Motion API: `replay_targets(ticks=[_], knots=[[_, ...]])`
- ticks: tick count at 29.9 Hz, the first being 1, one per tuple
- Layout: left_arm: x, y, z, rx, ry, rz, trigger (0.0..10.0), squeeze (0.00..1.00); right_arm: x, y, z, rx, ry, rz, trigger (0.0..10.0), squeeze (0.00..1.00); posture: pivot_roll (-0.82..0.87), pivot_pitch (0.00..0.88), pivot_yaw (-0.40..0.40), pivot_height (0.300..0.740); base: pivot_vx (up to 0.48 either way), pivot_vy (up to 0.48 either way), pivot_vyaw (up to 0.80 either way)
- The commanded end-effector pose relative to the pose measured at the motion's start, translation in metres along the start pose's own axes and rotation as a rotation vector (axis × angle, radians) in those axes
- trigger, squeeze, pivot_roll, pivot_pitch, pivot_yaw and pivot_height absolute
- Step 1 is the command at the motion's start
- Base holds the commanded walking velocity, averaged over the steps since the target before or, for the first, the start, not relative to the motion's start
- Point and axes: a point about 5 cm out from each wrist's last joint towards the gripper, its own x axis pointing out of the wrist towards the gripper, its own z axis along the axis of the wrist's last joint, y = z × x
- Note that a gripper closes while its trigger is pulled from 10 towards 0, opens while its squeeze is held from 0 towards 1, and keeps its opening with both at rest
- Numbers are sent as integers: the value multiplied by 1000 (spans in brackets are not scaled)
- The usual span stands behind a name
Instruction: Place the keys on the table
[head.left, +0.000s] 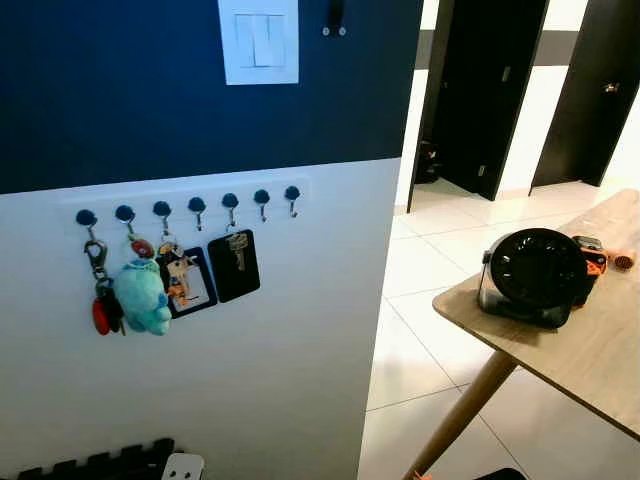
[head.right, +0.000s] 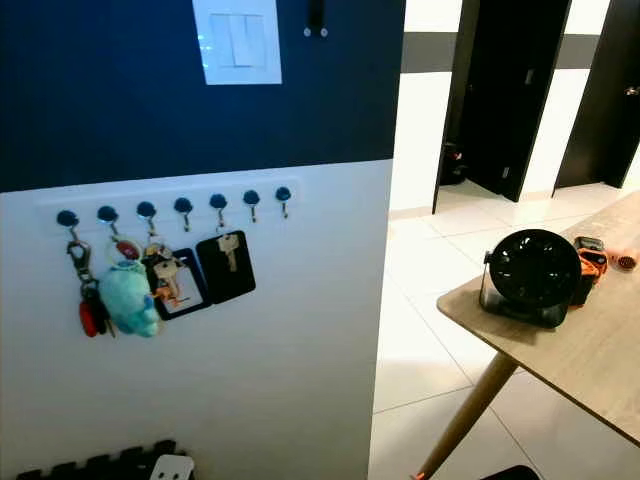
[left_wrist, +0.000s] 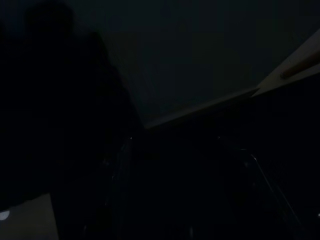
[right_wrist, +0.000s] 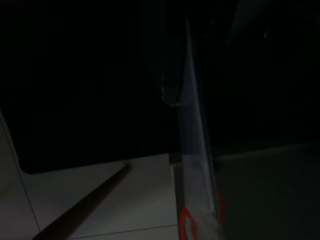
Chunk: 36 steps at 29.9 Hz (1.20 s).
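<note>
Hallway wall with a row of hooks, keys not yet taken — reach comes first.

Both arms move slowly in shade; the wrist views are too dark to tell whether either hand is apart or together. The keys (head.left: 178, 272) hang at middle left of the frame, on the hook rail (head.left: 190, 207) where the white lower wall meets the dark blue upper wall, between a teal plush keychain (head.left: 141, 297) and a black card holder (head.left: 234, 264). Judging from this, a hand should rise to the ring just under its hook, close on it alone, and lift up and off — not pull outward. The counter (head.left: 590, 350) at lower right has bare wood in front of the black fan (head.left: 532, 277) for the set-down.
</note>
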Motion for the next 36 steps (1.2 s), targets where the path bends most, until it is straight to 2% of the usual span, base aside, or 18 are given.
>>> replay_targets(ticks=[1, 23, 36], knots=[[-1, 1, -4, 0, 19, 8, 10000, 0, -1, 1, -5, 11, 27, 3, 10000, 0, 50, 29, 8, 740, 0, 0, 0], [-1, -2, -4, 0, 25, -11, 10000, 0, -1, 1, -6, 12, 39, 1, 10000, 0, 43, 33, 8, 740, 0, 0, 0], [-1, -4, -6, -6, 28, -17, 10000, 0, -1, 0, -6, 13, 33, 1, 10000, 0, 44, 35, 5, 740, 0, -329, 0]])
